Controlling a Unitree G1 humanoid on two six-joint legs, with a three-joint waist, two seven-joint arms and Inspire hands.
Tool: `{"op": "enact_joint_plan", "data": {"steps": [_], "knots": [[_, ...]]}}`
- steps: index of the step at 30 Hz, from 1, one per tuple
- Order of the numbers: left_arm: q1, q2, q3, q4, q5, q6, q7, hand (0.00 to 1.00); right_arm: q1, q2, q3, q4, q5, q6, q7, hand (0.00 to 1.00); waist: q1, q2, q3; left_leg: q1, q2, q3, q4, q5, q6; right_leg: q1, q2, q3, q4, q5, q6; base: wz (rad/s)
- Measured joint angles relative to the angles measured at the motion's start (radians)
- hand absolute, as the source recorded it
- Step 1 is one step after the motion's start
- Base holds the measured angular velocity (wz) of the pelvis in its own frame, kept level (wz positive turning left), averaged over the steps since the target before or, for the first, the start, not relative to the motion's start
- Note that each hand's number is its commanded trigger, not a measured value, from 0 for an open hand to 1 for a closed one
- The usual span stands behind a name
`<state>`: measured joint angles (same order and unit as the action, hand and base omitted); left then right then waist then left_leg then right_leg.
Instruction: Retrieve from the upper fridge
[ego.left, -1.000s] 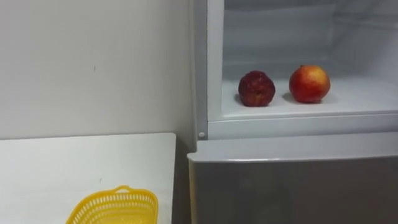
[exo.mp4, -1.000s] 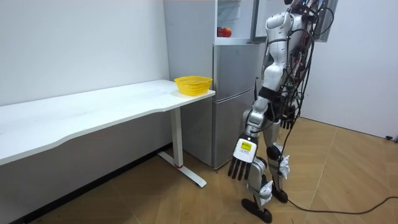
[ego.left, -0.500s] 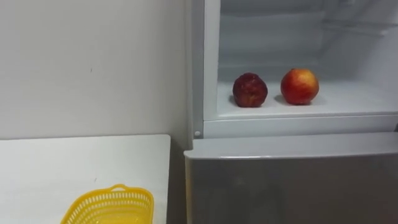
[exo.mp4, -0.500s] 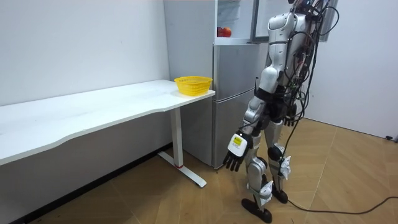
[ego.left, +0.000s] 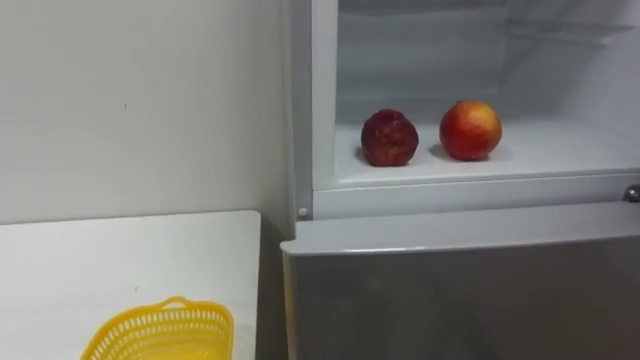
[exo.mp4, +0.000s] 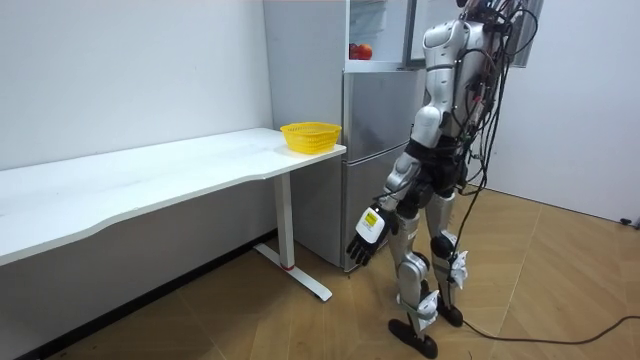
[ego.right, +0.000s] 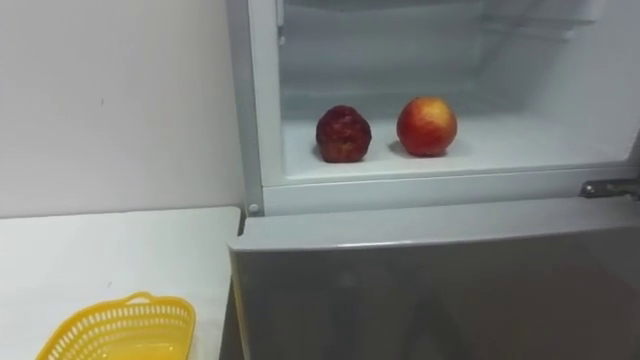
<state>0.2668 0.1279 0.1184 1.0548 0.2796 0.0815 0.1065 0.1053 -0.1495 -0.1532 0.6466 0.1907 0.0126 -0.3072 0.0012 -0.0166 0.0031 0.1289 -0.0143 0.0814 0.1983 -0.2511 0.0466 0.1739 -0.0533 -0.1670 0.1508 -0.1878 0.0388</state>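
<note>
The robot stands facing the fridge (ego.left: 460, 290), whose open upper compartment occupies the upper right of the eye views. The white counter (ego.left: 120, 260) lies at lower left and carries a yellow basket (ego.left: 160, 328) at the bottom edge. On the compartment's shelf (ego.left: 570, 150) a red-yellow fruit (ego.left: 470, 129) and a dark red fruit (ego.left: 389, 137) sit side by side, apart, while in the room view the left hand (exo.mp4: 364, 237) hangs low at centre, fingers loosely extended and empty.
</note>
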Motion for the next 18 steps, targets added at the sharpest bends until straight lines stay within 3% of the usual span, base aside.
{"op": "enact_joint_plan", "data": {"steps": [2, 4, 6, 8, 12, 17, 18], "knots": [[0.006, -0.001, -0.001, -0.002, 0.009, -0.007, 0.000, 0.00, 0.003, 0.002, 0.001, -0.118, -0.001, -0.020, -0.036, 0.00, 0.000, 0.002, 0.0019, -0.002, 0.000, 0.000, -0.003, 0.000, 0.000, -0.001, 0.000, -0.001, 0.000, 0.000, 0.000, 0.02], [0.006, -0.001, -0.003, -0.003, 0.018, -0.010, 0.001, 0.00, 0.010, 0.004, 0.007, -0.237, -0.001, -0.055, -0.075, 0.00, 0.003, -0.003, -0.0013, -0.004, 0.001, 0.000, -0.004, 0.000, 0.000, -0.005, 0.001, 0.000, 0.000, 0.000, 0.000, 0.02], [0.012, -0.001, -0.005, -0.003, 0.017, -0.015, 0.001, 0.00, 0.024, 0.006, 0.017, -0.343, -0.018, -0.057, -0.099, 0.00, 0.006, 0.004, -0.0055, -0.011, 0.001, 0.003, -0.003, 0.000, -0.001, -0.015, 0.002, 0.002, 0.003, 0.000, 0.000, -0.03], [0.015, -0.001, -0.004, 0.000, 0.016, -0.018, 0.001, 0.00, 0.025, 0.007, 0.017, -0.408, -0.063, -0.075, -0.123, 0.00, 0.005, 0.006, -0.0020, -0.016, 0.001, 0.008, -0.001, 0.000, -0.001, -0.019, 0.001, 0.002, 0.001, 0.000, 0.000, -0.04], [0.022, -0.007, -0.006, 0.024, 0.017, -0.025, -0.002, 0.00, 0.040, 0.011, 0.024, -0.488, -0.115, -0.085, -0.164, 0.00, 0.007, 0.012, -0.0025, -0.014, 0.001, 0.017, -0.001, 0.000, -0.001, -0.021, 0.000, 0.007, 0.000, 0.000, 0.000, -0.05], [0.021, -0.007, -0.010, 0.019, 0.018, -0.025, -0.008, 0.00, 0.059, 0.012, 0.031, -0.663, -0.160, -0.091, -0.179, 0.00, 0.004, 0.034, -0.0127, -0.014, 0.002, 0.032, -0.004, 0.001, 0.000, -0.030, 0.001, 0.027, 0.000, 0.000, 0.000, -0.11], [0.019, -0.007, -0.012, 0.018, 0.018, -0.025, -0.008, 0.00, 0.062, 0.012, 0.034, -0.698, -0.171, -0.107, -0.181, 0.00, 0.002, 0.035, -0.0140, -0.013, 0.002, 0.032, -0.006, 0.001, -0.001, -0.029, 0.001, 0.027, 0.000, 0.000, 0.000, 0.00]]}}
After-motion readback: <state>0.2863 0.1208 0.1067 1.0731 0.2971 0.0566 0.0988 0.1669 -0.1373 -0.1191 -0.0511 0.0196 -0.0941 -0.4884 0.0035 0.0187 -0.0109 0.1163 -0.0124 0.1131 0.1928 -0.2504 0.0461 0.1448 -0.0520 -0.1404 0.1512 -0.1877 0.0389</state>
